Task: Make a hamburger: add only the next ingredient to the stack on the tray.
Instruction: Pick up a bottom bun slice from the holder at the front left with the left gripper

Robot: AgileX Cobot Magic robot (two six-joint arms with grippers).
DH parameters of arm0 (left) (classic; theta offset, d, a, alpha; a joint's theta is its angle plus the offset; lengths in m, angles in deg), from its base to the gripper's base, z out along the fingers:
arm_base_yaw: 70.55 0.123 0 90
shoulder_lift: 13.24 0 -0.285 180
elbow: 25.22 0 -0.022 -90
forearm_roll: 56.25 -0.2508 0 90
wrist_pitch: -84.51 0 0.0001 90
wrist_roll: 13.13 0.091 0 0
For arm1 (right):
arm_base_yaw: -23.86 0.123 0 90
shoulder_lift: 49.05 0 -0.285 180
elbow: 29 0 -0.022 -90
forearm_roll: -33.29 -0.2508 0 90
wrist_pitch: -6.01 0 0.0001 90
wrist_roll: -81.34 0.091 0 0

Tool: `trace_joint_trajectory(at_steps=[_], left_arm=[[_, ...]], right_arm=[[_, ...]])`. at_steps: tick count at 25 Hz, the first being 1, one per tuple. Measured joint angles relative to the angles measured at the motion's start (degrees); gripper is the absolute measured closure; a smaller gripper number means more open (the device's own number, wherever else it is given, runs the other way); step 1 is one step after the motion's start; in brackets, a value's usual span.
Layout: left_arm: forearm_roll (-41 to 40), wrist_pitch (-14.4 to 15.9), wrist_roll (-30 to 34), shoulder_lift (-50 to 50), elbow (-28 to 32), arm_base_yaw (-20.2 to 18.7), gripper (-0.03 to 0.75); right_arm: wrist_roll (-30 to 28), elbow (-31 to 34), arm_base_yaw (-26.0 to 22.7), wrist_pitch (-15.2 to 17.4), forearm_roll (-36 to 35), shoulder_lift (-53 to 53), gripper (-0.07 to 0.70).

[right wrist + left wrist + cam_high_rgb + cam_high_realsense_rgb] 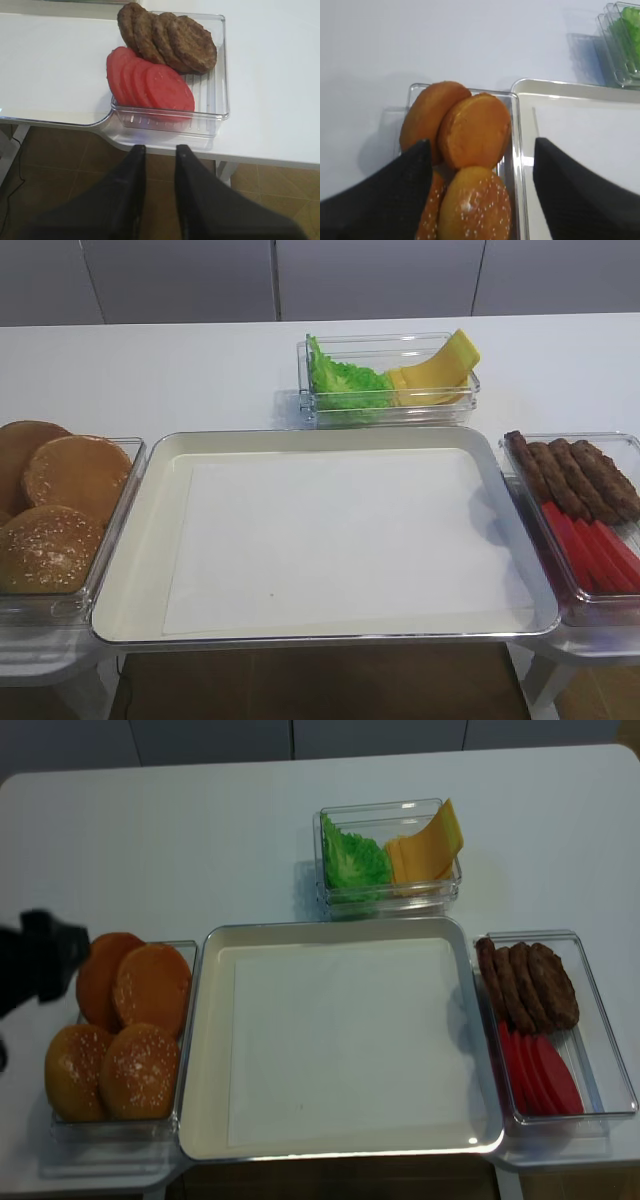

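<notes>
The left claw (481,144) is hanging with its fingers spread wide and nothing pinched between them. Directly under it, a clear bin (410,90) is holding the buns. The flat bun half (475,131) is leaning on edge right below the gap between the fingers, its flat face turned up toward the claw. A second plain bun (432,115) is leaning behind it, toward the claw's left finger. A sesame bun (475,205) is lying nearer the claw's base, touching the flat half.

Just beside the claw's right finger, the tray (525,150) is sitting against the bin, lined with white paper (340,540). Beyond the tray, lettuce (345,385) and cheese (435,370) are sharing another bin.

The right claw (160,147) is hovering off the table edge, its fingers standing nearly together with a narrow gap and gripping nothing. Ahead of its tips, tomato slices (150,82) and patties (170,40) are lying in a third bin (215,95).
</notes>
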Motion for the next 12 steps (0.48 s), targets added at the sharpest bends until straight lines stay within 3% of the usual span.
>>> trace_joint_trajectory(at_steps=[5, 12], left_arm=[[4.51, 0.48, 1.15, -11.33, -7.95, 1.71, 0.251], [12.08, 9.34, 12.51, -23.16, -16.31, 8.13, 0.254]], right_arm=[[0.0, 0.0, 0.0, 0.0, 0.0, 0.0, 0.477], [0.0, 0.0, 0.0, 0.0, 0.0, 0.0, 0.477]])
